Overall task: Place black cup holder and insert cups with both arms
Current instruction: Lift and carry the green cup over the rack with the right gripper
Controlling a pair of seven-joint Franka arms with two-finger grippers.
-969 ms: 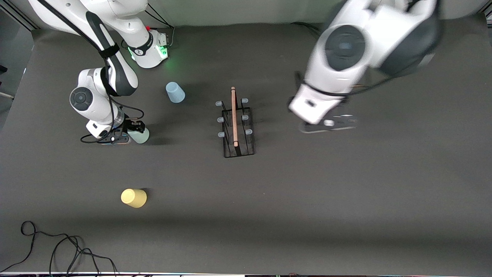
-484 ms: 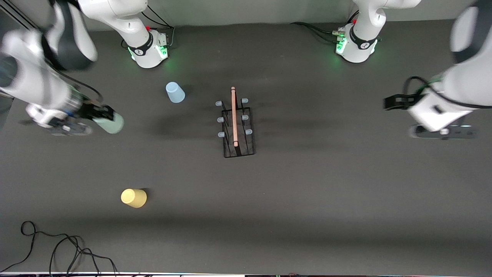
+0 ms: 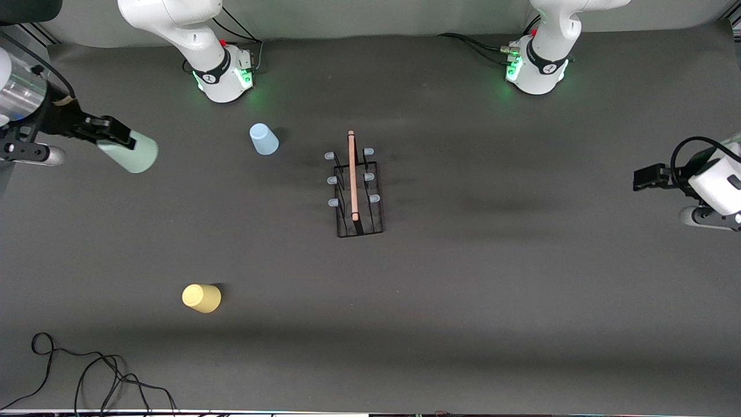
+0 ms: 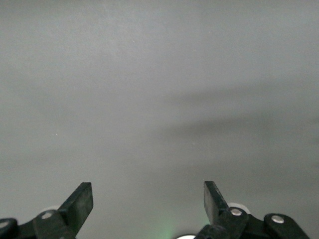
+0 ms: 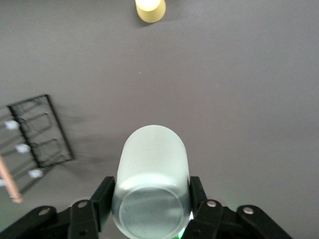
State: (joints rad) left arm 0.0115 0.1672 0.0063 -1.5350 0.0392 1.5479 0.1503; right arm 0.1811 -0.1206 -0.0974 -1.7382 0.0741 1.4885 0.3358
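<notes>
The black cup holder [image 3: 352,185] stands upright mid-table, its wooden rod on top and its pegs bare; it also shows in the right wrist view [image 5: 40,132]. My right gripper [image 3: 112,134] is shut on the pale green cup [image 3: 134,155] and holds it tilted in the air over the right arm's end of the table; its fingers [image 5: 103,195] clamp the cup [image 5: 152,169]. The light blue cup [image 3: 263,139] and the yellow cup [image 3: 201,297] sit upside down on the table. My left gripper [image 3: 645,176] is open and empty over the left arm's end [image 4: 148,195].
A black cable [image 3: 87,370] lies coiled at the table's front corner on the right arm's end. The arms' green-lit bases [image 3: 223,75] [image 3: 535,66] stand along the back edge. The yellow cup also shows in the right wrist view [image 5: 149,9].
My right gripper lifted the pale green cup off the table and swung it toward the right arm's end. My left arm drew away from the holder to its own end.
</notes>
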